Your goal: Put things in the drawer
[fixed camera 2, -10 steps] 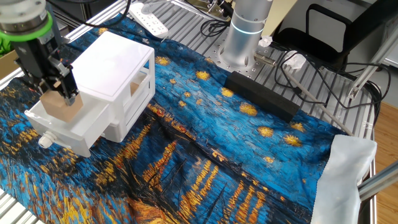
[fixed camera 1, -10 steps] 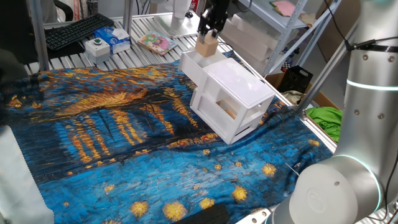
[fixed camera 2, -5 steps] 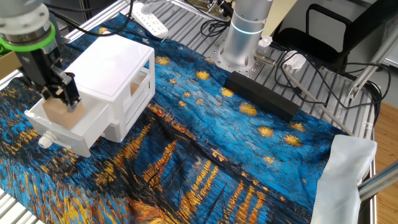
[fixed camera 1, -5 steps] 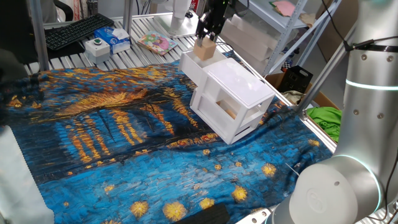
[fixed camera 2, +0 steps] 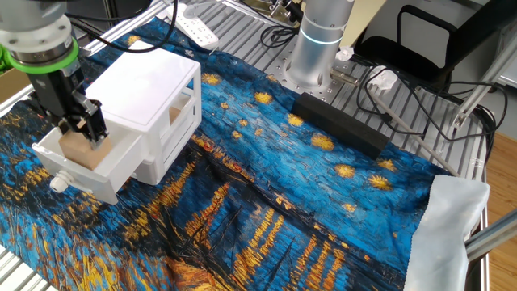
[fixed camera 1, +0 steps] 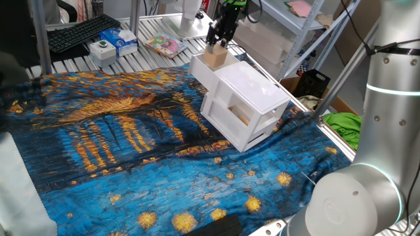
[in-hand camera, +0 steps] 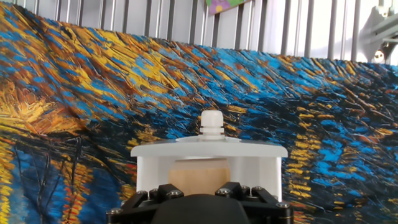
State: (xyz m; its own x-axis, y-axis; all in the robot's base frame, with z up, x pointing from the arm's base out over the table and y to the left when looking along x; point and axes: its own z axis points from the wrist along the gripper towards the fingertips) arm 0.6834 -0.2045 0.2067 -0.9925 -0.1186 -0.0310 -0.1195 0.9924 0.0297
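Observation:
The tan block is held partly inside the pulled-out upper drawer of the white cabinet. My gripper stands right over it, its fingers down along the block's sides and shut on it. From the other side, the gripper reaches into the drawer with the block between its fingers. In the hand view the block shows just behind the drawer's front wall and its round knob.
The cabinet has openings in its side. A white button box, a blue box and a keyboard lie beyond the cloth. A black bar and the arm's base stand on the other side.
The gripper has come down with the block, which has sunk from above the drawer's rim to partly inside the drawer. The drawer and cabinet have not moved.

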